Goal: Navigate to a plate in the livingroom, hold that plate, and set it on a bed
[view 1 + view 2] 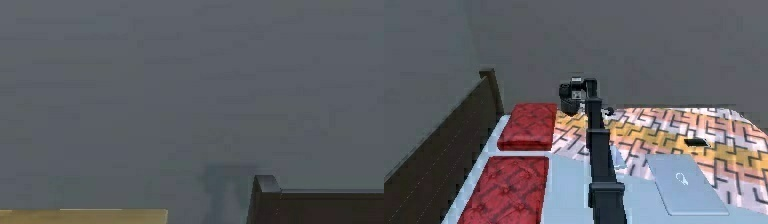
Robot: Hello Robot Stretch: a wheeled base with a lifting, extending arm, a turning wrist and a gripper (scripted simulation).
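Note:
A bed (684,130) with a zigzag-patterned blanket and a pale sheet lies across the arm side view. Two red pillows (527,126) rest along its dark slatted headboard (454,140). My arm's dark bar (599,170) rises from the bottom edge over the bed. The gripper (572,96) stands at its far end, above the blanket's far edge, with grey wall behind it. I cannot tell whether it holds anything. No shape here reads clearly as a plate.
A grey laptop (684,185) lies on the bed to the right of the arm, and a small dark thing (696,144) lies farther out. In the forward view a grey wall (190,80) is close ahead, with a pale wooden top (90,216) bottom left and the headboard's end (300,205) bottom right.

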